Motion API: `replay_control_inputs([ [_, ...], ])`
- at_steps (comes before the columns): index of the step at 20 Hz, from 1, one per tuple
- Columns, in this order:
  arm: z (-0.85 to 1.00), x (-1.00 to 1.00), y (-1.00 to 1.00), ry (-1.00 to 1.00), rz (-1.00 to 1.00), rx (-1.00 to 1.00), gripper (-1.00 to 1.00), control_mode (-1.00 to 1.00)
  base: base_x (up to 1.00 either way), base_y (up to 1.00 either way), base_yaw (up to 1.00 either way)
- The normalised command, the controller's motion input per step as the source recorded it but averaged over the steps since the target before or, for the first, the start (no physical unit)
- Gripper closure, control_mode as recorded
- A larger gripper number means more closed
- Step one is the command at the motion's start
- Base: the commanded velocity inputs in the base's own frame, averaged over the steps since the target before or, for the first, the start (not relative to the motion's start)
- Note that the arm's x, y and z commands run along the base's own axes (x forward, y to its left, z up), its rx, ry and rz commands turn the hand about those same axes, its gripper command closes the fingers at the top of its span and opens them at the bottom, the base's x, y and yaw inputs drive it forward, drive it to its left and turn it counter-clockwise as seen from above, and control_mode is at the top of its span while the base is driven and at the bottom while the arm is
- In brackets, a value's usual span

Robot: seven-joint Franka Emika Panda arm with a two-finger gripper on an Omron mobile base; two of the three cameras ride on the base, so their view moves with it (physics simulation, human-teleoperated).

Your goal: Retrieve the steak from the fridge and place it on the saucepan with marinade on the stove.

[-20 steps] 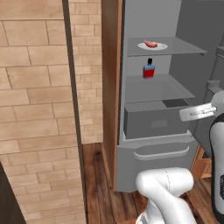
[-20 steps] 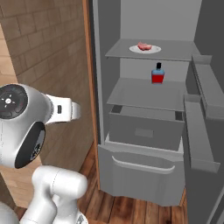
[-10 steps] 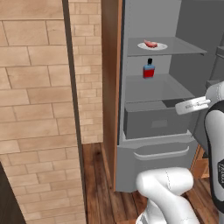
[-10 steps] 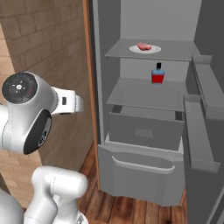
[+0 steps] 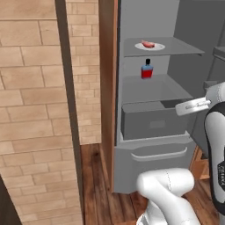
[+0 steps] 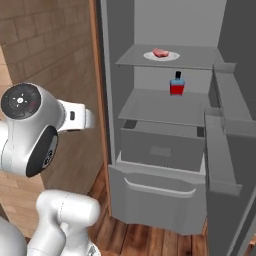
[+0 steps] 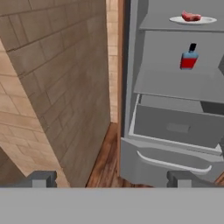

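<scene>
Arm rose and swung since before; gripper (image 7: 112, 178) jaws stood wide apart, empty, facing my fridge (image 7: 175, 131); steak (image 7: 191, 16) unmoved.

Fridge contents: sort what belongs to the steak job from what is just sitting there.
Belongs to the job:
- steak, top shelf
- fridge, door open
- end effector, open, empty

Just sitting there:
- white plate under the steak
- red bottle, middle shelf
</scene>
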Motion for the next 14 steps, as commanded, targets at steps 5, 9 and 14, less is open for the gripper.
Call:
replay_control_inputs([
  [5,0.0,0.0,0.0,0.0,0.0,0.0,-1.0,1.0,0.0,-0.42,0.0],
  [9,0.0,0.0,0.0,0.0,0.0,0.0,-1.0,1.0,0.0,-0.31,0.0],
  [14,0.0,0.0,0.0,0.0,0.0,0.0,-1.0,1.0,0.0,-0.17,0.0],
])
